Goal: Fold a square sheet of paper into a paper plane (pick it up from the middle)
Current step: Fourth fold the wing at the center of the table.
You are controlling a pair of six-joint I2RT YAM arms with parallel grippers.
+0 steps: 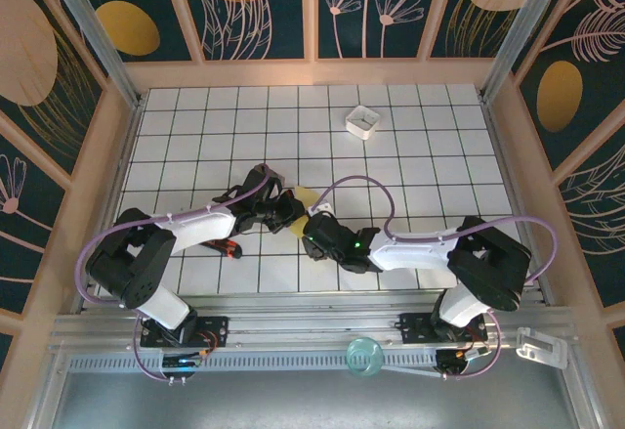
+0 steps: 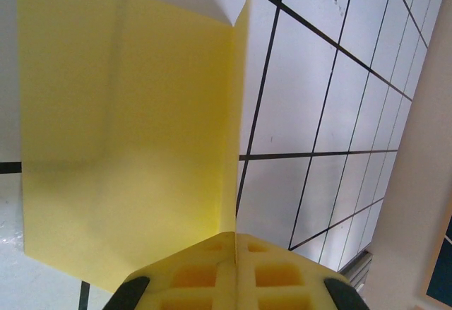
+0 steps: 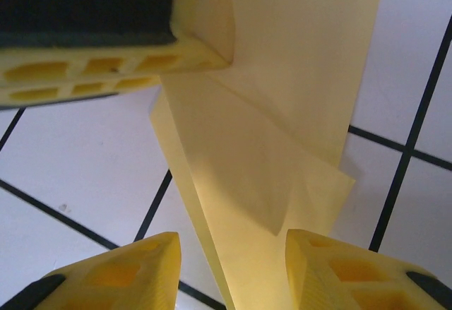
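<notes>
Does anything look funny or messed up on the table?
Nothing is spilled or broken. The yellow paper is just half folded, with one flap pinched in the left tool and the right tool open around its narrow end.

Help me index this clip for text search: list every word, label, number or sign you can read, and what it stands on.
No readable text anywhere.
On the yellow paper: nothing, blank.
On the white box: too small to tell any marking.
On the wall panels: flower and leaf patterns, no letters.
On the table: plain grid lines.
</notes>
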